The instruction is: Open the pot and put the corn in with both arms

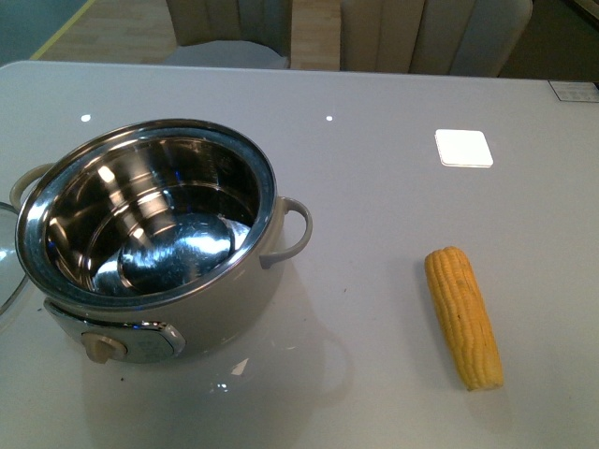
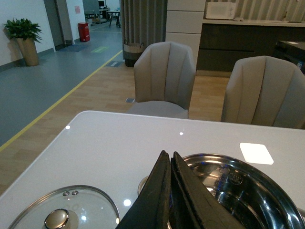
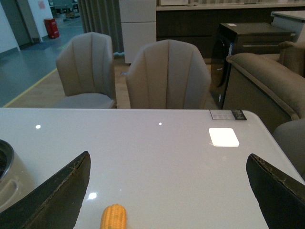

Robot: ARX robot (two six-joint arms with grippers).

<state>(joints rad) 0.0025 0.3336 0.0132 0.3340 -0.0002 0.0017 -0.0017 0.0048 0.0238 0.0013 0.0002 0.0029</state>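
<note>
Front view, pot: the pot (image 1: 150,234) stands open on the left of the table (image 1: 374,187), its steel inside bare.
Front view, lid: a glass lid (image 1: 6,267) shows only as a rim at the picture's edge, just beside the pot.
Front view, corn: the corn (image 1: 464,316) lies flat on the table, well apart from the pot and on its right.
Front view, corn axis: the long axis runs near to far and leans slightly; the rounded end points away from the robot, the cut end toward it and a little right.
Front view, arms: neither is in view.
Left wrist view, claw: the left gripper (image 2: 170,157) has its fingers pressed together with nothing between them, and it is held level, high above the table and short of the pot.
Left wrist view, lid: it rests on the table beside the pot, knob up.
Right wrist view, claw: the right gripper (image 3: 167,155) is spread wide and holds nothing.
Right wrist view, corn: only its rounded end shows, below the gripper's gap.
Step in hand: opening looks done; picking up the corn is not yet begun.
Next move: the right gripper needs to descend and close across the cob's width, squarely to the long axis.
</note>
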